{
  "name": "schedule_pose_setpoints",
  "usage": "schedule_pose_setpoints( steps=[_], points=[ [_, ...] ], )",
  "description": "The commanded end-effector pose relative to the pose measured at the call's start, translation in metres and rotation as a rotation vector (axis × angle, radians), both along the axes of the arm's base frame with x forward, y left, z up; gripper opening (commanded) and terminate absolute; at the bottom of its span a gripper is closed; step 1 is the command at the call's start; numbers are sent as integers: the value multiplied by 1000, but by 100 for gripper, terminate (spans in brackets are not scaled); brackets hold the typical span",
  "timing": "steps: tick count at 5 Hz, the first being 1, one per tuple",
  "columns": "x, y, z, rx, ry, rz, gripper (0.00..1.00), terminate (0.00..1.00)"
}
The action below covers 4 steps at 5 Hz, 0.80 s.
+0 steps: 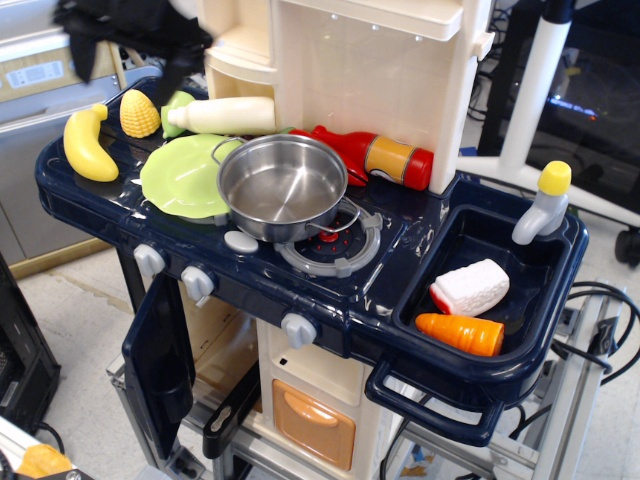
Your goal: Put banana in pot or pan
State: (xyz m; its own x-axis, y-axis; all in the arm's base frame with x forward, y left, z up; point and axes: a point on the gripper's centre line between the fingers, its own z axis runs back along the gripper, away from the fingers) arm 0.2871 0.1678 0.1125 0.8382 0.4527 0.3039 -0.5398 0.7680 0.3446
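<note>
Banana (pixel 88 146): lying on the far left end of the dark blue toy-kitchen bench (pixel 300 290), just beside the corn cob (pixel 140 113), apart from it, its stem tip pointing up and toward the back.
Long axis: running roughly front to back along the bench's left edge, with the curve bulging toward the front left corner.
Hand (pixel 130 35): hovering at the top left as a dark motion-blurred shape, above and a little to the right of the banana; it is too smeared to tell whether the jaws are wide or narrow, and nothing is showing between them.
Key relation: the banana is sitting below and slightly left of the hand, so the coming move looks like a short descent down and left, with the jaws needing to close across the banana's narrow width, not along its length.
Pot (pixel 282 186): standing empty near the middle of the bench, partly over the burner ring (pixel 335 240), overlapping the lime-green plate (pixel 180 175); well to the right of the banana.
Progress: judging by this, only 1 arm is working and the grasp is not yet made.
Room: the corn cob and milk bottle (pixel 225 115) are crowding the back; the banana's front and left sides are staying open.
</note>
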Motion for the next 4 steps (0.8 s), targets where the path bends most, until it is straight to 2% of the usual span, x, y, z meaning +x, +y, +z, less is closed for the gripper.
schedule_pose_setpoints(
  steps=[1,2,4],
  points=[
    [4,51,-15,22,-130,103,100,0],
    [8,71,-34,2,-165,121,100,0],
    [11,90,-52,-29,-196,126,100,0]
  ],
)
